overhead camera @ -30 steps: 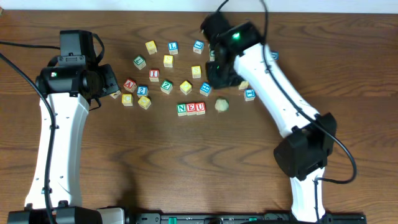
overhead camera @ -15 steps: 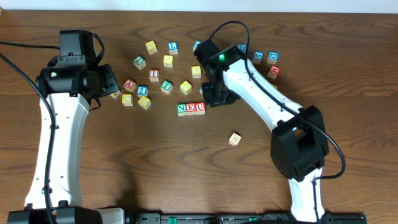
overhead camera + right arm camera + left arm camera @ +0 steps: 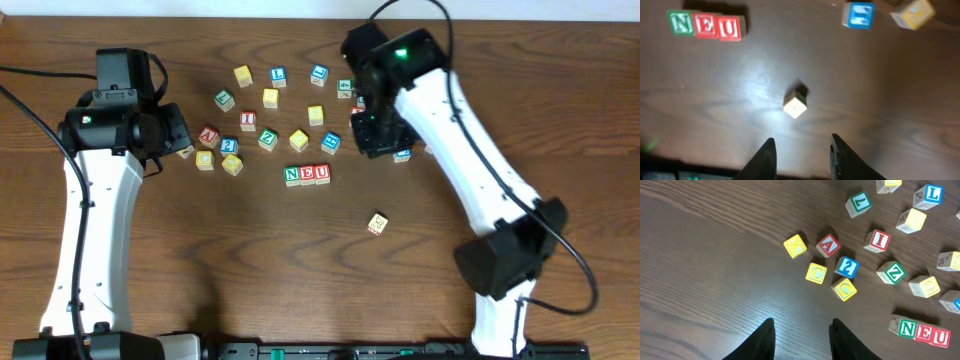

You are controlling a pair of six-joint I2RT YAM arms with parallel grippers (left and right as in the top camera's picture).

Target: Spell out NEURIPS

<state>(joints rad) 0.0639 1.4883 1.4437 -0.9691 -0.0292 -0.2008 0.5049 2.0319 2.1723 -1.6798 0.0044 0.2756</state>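
Pulled back from the end of the row, where it hung half a second ago, the right arm now stands over the scattered cubes toward the far right of the wooden table (image 3: 200,270). One lone cube (image 3: 377,223), a blur beside the row a second ago, lies where it came to rest. It sits alone on bare wood, apart from the row and nearer the robot, and its letter cannot be read. From the wrist camera, the right gripper (image 3: 802,142) has that cube ahead of its fingers, which stand apart with only table between them.

Three letters are in place: green N (image 3: 292,174), red E (image 3: 307,174) and red U (image 3: 322,173) sit touching in a straight line at mid-table. Red I (image 3: 880,240) sits among the loose cubes beyond the row, near a red A (image 3: 828,245) and a blue 2 (image 3: 847,267) but apart from both. Yellow K (image 3: 795,245), yellow C (image 3: 816,273) and yellow O (image 3: 844,288) cluster close by. A green Z (image 3: 891,272) lies between them and the row.

The left arm has not stirred. The left gripper (image 3: 802,325) hovers over bare wood beside that cluster, fingers likewise parted and empty. The word's remaining letters cannot be picked out with certainty.
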